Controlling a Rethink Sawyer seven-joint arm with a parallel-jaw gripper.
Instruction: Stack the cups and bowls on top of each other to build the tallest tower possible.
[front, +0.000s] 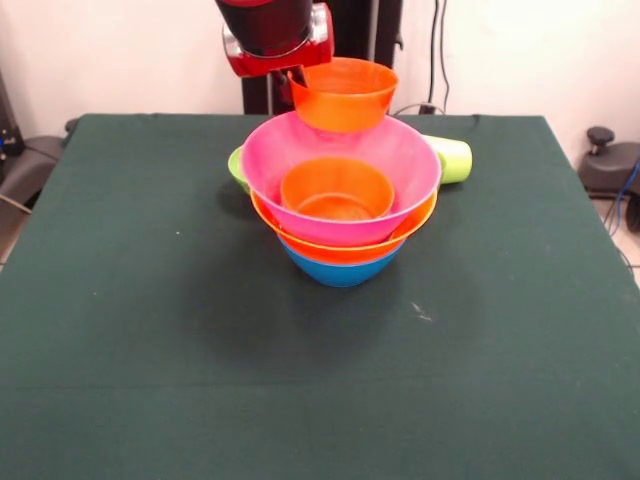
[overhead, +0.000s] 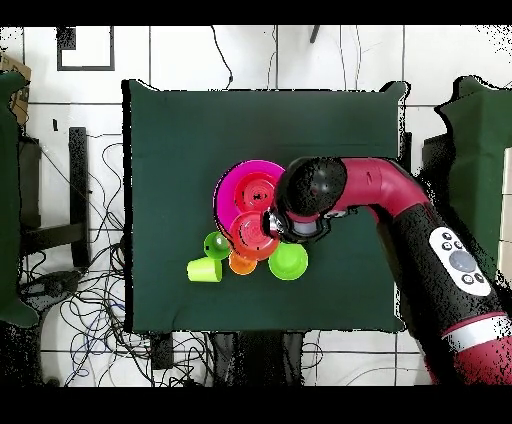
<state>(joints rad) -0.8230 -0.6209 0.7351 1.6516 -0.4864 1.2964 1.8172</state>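
Orange cup (front: 337, 190) inside pink bowl (front: 400, 160)

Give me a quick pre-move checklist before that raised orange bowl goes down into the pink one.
1. Orange bowl carried clear above the tower: ok, it hangs under the arm over the pink bowl's far rim.
2. Grip on it: ok, the closed fingers pinch the bowl's rim under the arm.
3. Landing spot: not ok if a bare bowl was expected; a small orange bowl already sits inside the pink one.
4. Tower straight: ok, pink over yellow-orange over blue, upright.
5. Nearby pieces: ok for a straight descent; the lime-yellow cup lies behind the tower.
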